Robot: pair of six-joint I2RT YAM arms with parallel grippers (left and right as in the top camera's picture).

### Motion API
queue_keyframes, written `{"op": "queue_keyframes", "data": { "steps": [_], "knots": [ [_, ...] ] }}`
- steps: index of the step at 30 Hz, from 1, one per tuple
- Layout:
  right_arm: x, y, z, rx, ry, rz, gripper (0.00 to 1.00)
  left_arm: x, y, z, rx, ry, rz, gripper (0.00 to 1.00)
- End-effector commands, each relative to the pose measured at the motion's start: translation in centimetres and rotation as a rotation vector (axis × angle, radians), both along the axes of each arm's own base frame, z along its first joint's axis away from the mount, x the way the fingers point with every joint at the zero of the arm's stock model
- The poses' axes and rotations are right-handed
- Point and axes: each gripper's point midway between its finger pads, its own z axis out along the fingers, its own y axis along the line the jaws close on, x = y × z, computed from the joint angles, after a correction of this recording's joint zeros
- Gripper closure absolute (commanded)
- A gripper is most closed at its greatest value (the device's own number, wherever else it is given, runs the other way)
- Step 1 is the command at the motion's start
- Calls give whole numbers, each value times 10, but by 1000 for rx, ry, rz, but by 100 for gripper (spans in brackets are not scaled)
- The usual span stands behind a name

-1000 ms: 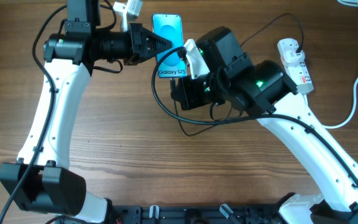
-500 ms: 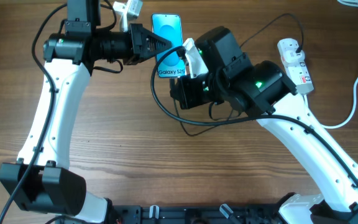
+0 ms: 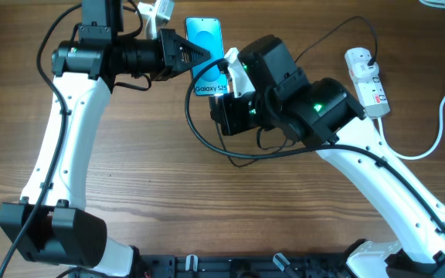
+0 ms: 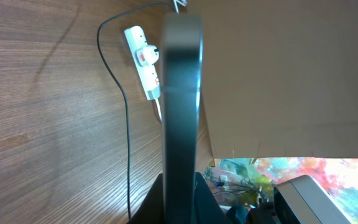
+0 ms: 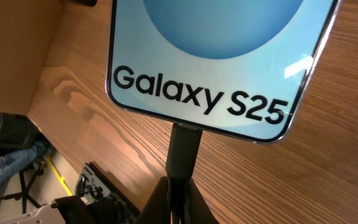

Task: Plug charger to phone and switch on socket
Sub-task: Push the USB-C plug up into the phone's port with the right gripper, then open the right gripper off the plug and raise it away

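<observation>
Glossy slab phone [image 5: 219, 56] (woodgrain table [image 5: 328, 174]).

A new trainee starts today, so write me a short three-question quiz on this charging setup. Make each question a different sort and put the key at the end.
1. True or false: the left gripper is shut on the phone.
2. What does the right gripper hold? A) the plug tip of the charger B) the phone C) nothing
3. Fill the blank: the plug tip meets the phone at its ___ edge, just below the "Galaxy S25" lettering.

Key: 1 true; 2 A; 3 bottom.
</observation>
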Motion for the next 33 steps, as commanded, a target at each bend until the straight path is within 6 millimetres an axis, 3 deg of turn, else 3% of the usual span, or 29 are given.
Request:
{"op": "queue_keyframes", "data": {
  "steps": [1, 3, 5, 10, 15, 18, 24, 29, 33],
  "knots": [
    [41, -14, 30, -4, -195, -116, 95, -25, -18, 6, -71, 65, -94, 96],
    [41, -13, 31, -1, -199, -116, 93, -25, -18, 6, -71, 61, -95, 96],
    [40, -12, 31, 2, -194, -110, 81, -24, -18, 6, -71, 61, -94, 96],
    [33, -7, 31, 27, -168, -77, 67, -20, -15, 2, -41, 56, -71, 96],
    [28, -13, 27, 15, -128, -96, 44, -8, -7, -11, 44, 40, -1, 96],
    [26, -33, 26, -7, -92, -145, 34, 2, 5, -26, 144, 42, 73, 96],
    [42, -115, 9, -83, 40, -365, 30, 1, 14, -80, 283, 188, 100, 96],
    [54, -173, -2, -171, 59, -473, 23, 1, -14, -135, 331, 251, -26, 96],
    [65, -198, -7, -204, 62, -550, 20, 0, -47, -185, 364, 276, -128, 96]
  ]
}}
